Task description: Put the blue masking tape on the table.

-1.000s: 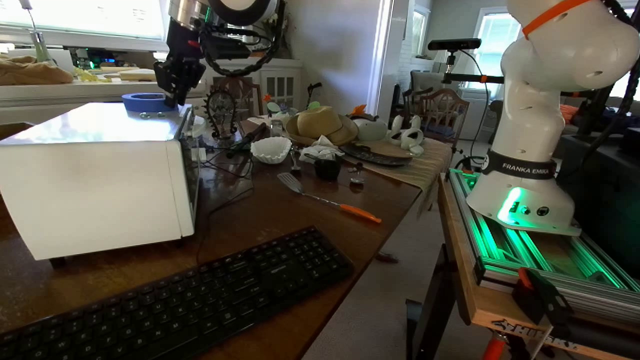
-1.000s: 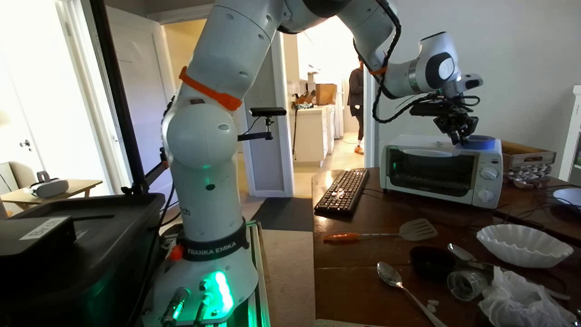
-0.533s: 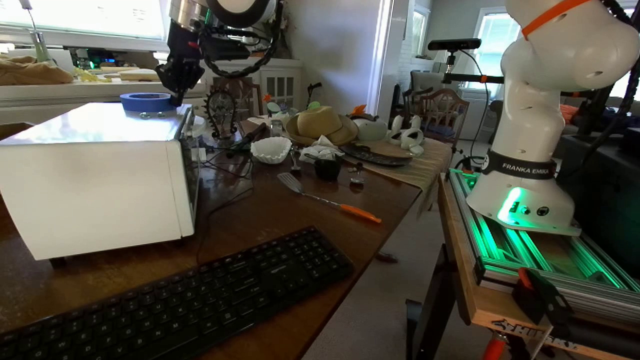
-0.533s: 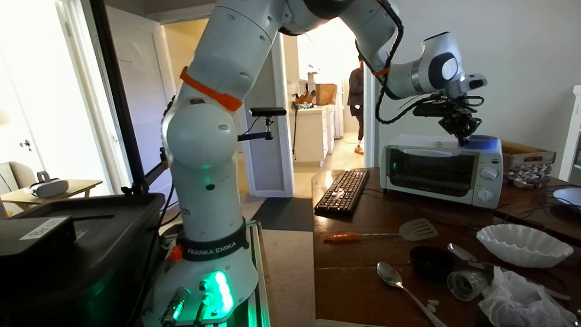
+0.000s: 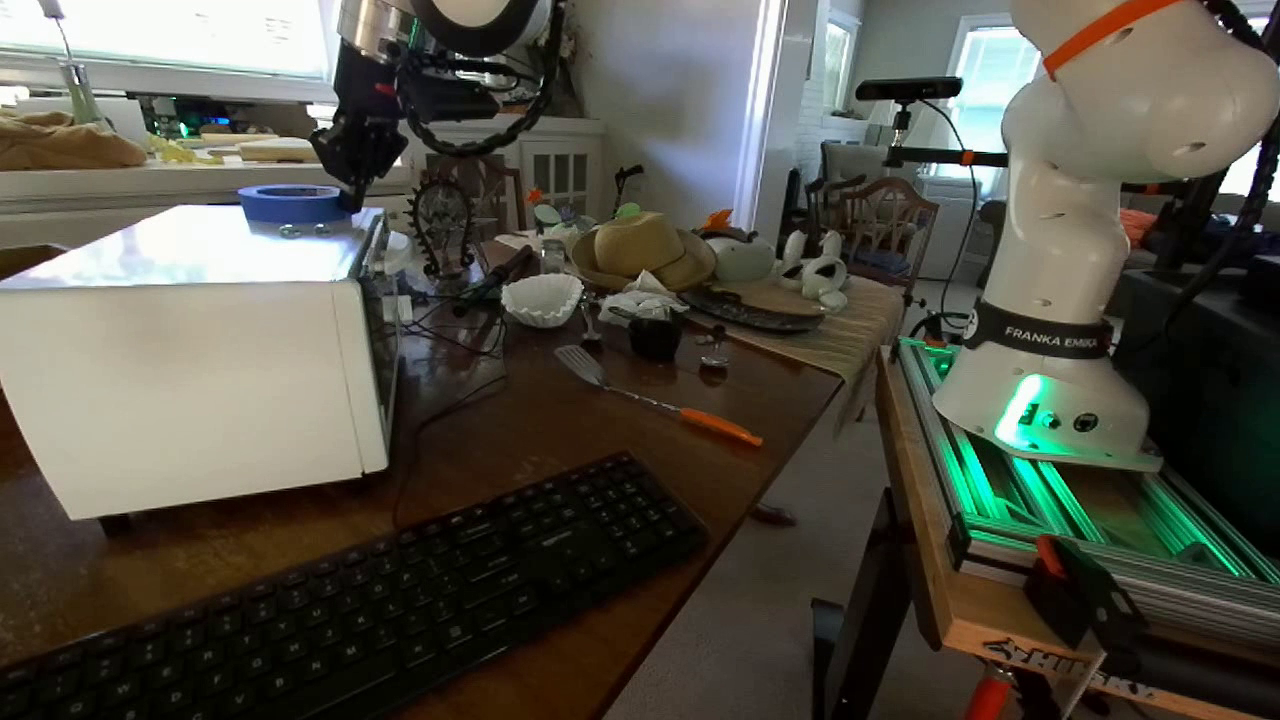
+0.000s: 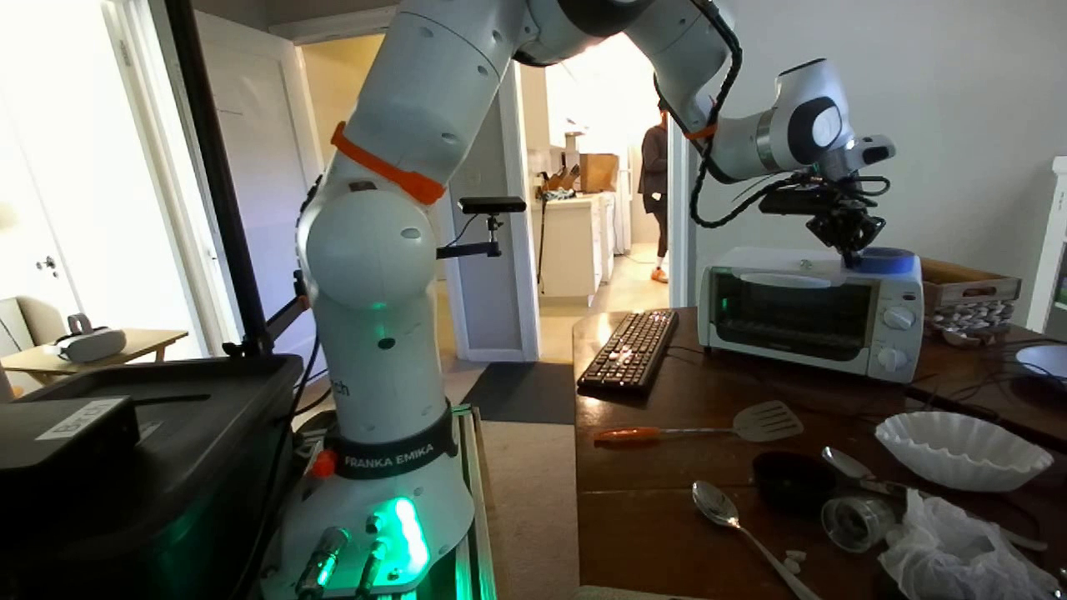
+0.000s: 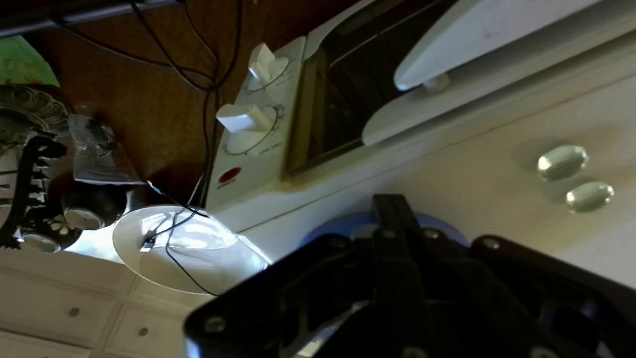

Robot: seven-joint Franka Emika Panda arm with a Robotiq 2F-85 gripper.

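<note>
The blue masking tape (image 5: 288,204) lies flat on top of the white toaster oven, close to one end, in both exterior views. My gripper (image 6: 850,260) points down beside the tape roll (image 6: 887,262), its tips right against or just beside the rim; contact cannot be made out for certain. In the wrist view the two fingers of the gripper (image 7: 390,199) meet with no gap and nothing shows between them. They cover the middle of the tape (image 7: 342,222), leaving blue arcs to each side. The dark brown table (image 5: 500,430) spreads below and around the toaster oven.
A black keyboard (image 5: 400,590) lies in front of the toaster oven. On the tabletop are an orange-handled spatula (image 6: 700,432), a spoon (image 6: 733,517), a black cup (image 6: 793,482) and a white fluted bowl (image 6: 963,450). Two glass beads (image 7: 563,162) sit on the toaster oven's top. Cords trail by its knobs.
The gripper's fingers have come together. The tape has slid slightly along the toaster oven's top, away from the fingers, and the gripper has shifted a little the same way.
</note>
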